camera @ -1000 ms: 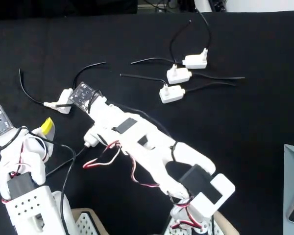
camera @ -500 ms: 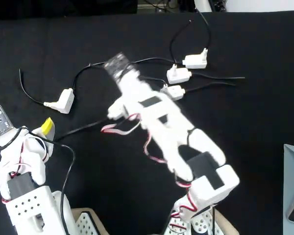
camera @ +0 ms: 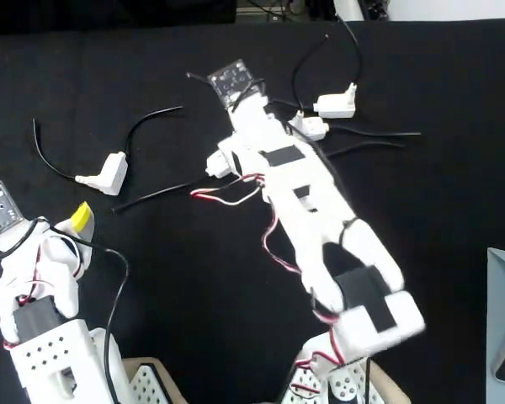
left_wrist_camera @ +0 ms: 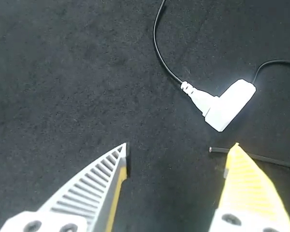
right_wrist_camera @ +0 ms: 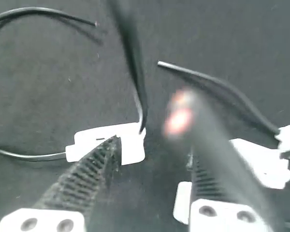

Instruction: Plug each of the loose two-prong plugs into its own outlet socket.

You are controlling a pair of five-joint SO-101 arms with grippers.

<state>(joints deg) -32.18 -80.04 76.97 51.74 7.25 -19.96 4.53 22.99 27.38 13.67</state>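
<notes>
— Where to look for the plugs?
— At nine o'clock on the counter [camera: 438, 227]: a white plug already in its socket, trailing a black cord [camera: 44, 158] from each end. At one o'clock: a tight cluster, with an outer white piece [camera: 335, 104] and an inner white piece [camera: 310, 126] just beside it. Hard to tell plug from socket there; possibly more hidden beneath the right arm [camera: 295, 177].
— And the jaws?
— Right jaws spread wide over that cluster, gripping nothing, with one fingertip [right_wrist_camera: 92, 171] just beside a white block [right_wrist_camera: 133, 145]. Left jaws released too, empty, down at eight o'clock on the left arm [camera: 34, 286], facing the seated plug [left_wrist_camera: 224, 108].
— What to fear from here?
— Probably clamping one of the thin cords [right_wrist_camera: 198, 75] instead of a body, given the way of crossing between pieces. Or shoving a neighbour askew while closing, thanks to the crowding. Or gripping crooked, leaving prongs misaligned with the slots. Also dragging a tail through the cluster during any carry. Best to centre on one body before closing.
</notes>
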